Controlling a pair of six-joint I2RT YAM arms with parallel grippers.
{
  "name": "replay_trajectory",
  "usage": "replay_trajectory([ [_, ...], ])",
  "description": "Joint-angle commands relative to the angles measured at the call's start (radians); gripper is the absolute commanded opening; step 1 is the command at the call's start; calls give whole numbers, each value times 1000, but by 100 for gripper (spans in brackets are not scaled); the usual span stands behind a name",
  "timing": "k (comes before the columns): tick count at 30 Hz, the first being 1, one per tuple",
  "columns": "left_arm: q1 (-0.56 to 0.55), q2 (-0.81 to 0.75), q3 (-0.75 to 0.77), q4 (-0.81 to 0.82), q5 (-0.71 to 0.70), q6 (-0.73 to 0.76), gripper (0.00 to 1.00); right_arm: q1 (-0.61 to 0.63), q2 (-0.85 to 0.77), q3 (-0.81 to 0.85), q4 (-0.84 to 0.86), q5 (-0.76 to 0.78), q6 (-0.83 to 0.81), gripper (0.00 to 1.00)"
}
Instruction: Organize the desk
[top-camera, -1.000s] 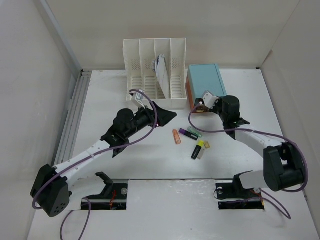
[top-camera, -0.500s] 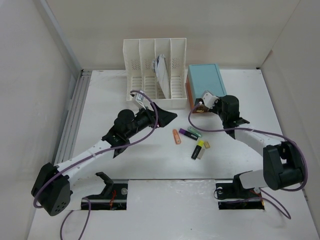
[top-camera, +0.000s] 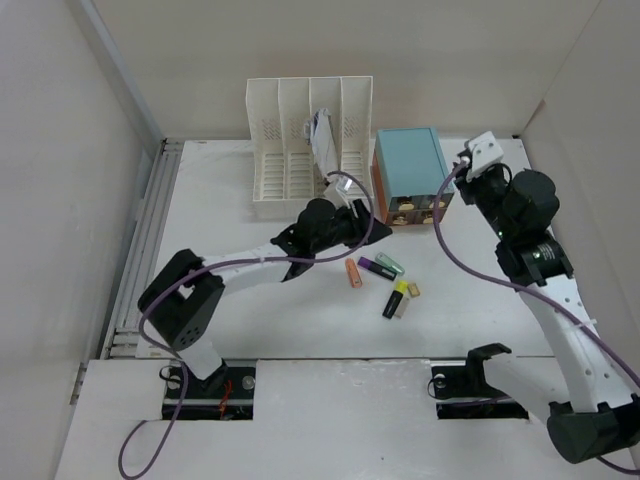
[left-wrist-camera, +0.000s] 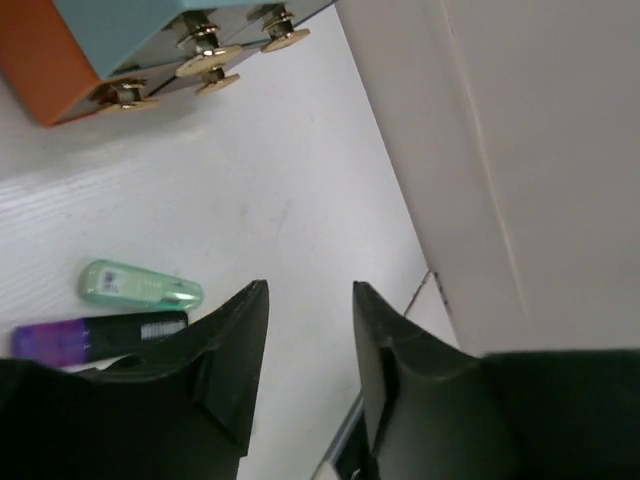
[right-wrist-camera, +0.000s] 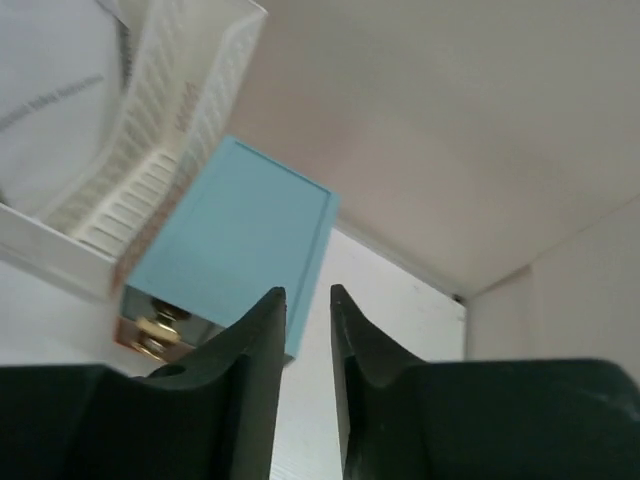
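Observation:
The white desk (top-camera: 250, 320) holds a loose group of highlighters: orange (top-camera: 352, 273), purple (top-camera: 370, 266), green (top-camera: 390, 265) and black-and-yellow (top-camera: 394, 300). My left gripper (top-camera: 358, 218) reaches low over the desk just left of the teal drawer box (top-camera: 408, 165). It is open and empty (left-wrist-camera: 310, 288), and the green (left-wrist-camera: 140, 284) and purple (left-wrist-camera: 95, 337) highlighters lie in front of it. My right gripper (top-camera: 466, 180) is raised above the box's right side. Its jaws stand slightly apart with nothing between them (right-wrist-camera: 307, 290).
A white slotted file rack (top-camera: 290, 130) with a paper sheet (top-camera: 325, 145) stands at the back, left of the drawer box. The box's orange front carries gold knobs (left-wrist-camera: 205, 55). White panel walls enclose the desk, and a grey rail (top-camera: 150, 230) runs along its left edge.
My left arm has swung right toward the drawer box and its jaws have narrowed. My right gripper has left the box's front, risen to the right, and opened from shut.

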Motion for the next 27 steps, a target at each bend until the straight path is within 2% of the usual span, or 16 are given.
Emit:
replay_trajectory([
  [1,-35,70,116,63,-49,-16,39,-54,85,87,-134,-154,225,31],
  [2,-35,92,132,63,-61,-39,48,-87,94,96,-143,-223,243,36],
  [3,-35,128,144,63,-75,-50,57,-119,94,96,-143,-283,278,68],
  [4,-46,147,172,49,-99,-61,65,-147,105,96,-143,-335,291,72],
  [5,-46,162,184,40,-117,-72,68,-194,105,96,-134,-412,303,72],
  [8,-55,220,227,31,-185,-113,71,-257,114,78,-98,-512,341,70],
  [11,-55,279,277,31,-220,-144,71,-267,114,65,-88,-521,352,66],
  [17,-55,375,370,11,-322,-182,70,-267,76,36,-68,-521,370,64],
  [27,-64,475,477,1,-401,-225,61,-267,57,36,-68,-511,380,63],
])
